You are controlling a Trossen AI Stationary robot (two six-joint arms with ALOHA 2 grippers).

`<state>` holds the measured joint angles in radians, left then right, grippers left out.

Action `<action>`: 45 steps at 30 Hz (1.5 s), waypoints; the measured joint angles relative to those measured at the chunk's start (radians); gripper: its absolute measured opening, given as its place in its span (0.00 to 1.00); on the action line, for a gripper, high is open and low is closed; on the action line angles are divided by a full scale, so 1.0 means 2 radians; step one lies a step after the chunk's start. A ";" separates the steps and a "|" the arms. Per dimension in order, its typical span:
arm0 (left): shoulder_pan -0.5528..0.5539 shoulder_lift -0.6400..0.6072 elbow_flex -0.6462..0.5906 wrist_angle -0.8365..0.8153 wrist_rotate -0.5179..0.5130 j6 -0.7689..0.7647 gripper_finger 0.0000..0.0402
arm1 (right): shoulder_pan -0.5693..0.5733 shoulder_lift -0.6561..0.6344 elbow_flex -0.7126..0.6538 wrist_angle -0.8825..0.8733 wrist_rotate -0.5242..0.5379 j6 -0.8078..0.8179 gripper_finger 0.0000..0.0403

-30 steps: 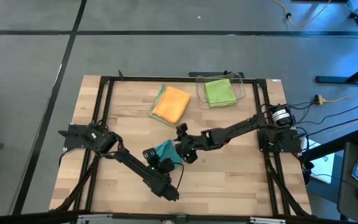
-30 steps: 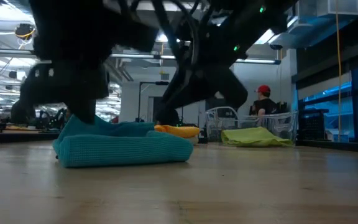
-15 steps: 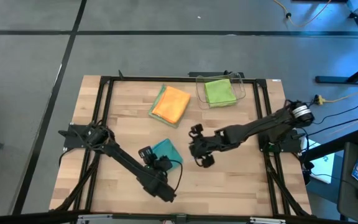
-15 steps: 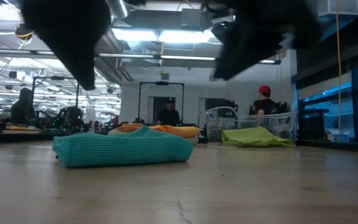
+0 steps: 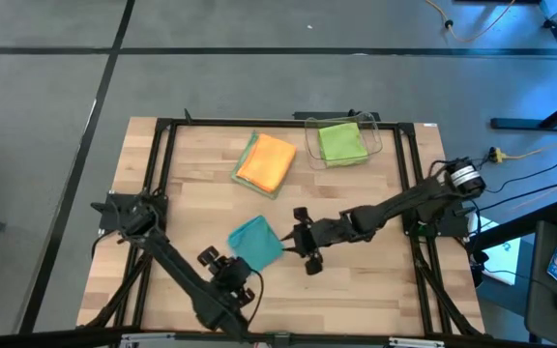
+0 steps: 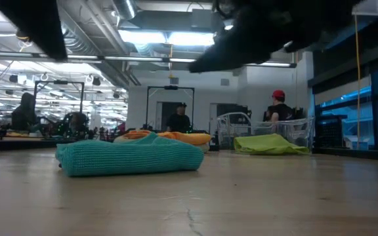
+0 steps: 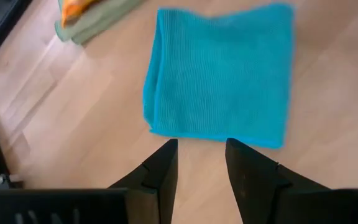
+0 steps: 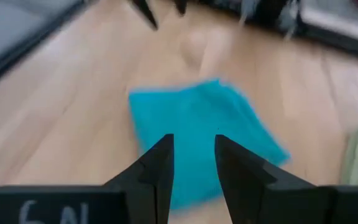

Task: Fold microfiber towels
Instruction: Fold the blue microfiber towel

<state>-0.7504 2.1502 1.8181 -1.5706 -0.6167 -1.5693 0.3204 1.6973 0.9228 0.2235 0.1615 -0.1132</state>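
Table [image 5: 356, 290]; sage towel [image 5: 247, 155] mostly under orange towel [image 5: 267, 161].

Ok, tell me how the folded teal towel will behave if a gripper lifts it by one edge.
The teal towel looks soft and knitted, so it would probably droop. Its folded layers lie loose, so they may well fall open. It seems light, and unlikely to slide far on the wooden table.

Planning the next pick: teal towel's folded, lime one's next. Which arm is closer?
Right, probably. The lime green towel lies in the clear bin at the table's far right. The right gripper, empty, is mid-table beside the teal towel; the left gripper sits at the near edge, farther away.
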 joint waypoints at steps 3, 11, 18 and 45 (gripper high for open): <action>-0.011 -0.018 0.000 0.000 -0.021 -0.001 0.32 | -0.014 0.039 -0.009 0.088 -0.003 0.002 0.30; -0.030 -0.048 0.000 0.000 -0.113 -0.001 0.32 | -0.048 0.165 0.076 0.051 -0.012 0.014 0.30; -0.033 -0.049 0.000 0.000 -0.114 -0.010 0.32 | -0.072 0.177 0.086 -0.024 0.014 0.055 0.30; -0.028 -0.048 0.000 0.000 -0.114 -0.009 0.32 | -0.025 0.234 0.093 0.153 -0.060 0.092 0.30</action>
<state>-0.8074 2.0541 1.8183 -1.5711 -0.8440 -1.5875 0.2703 2.1651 1.1094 0.5303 0.0416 0.0711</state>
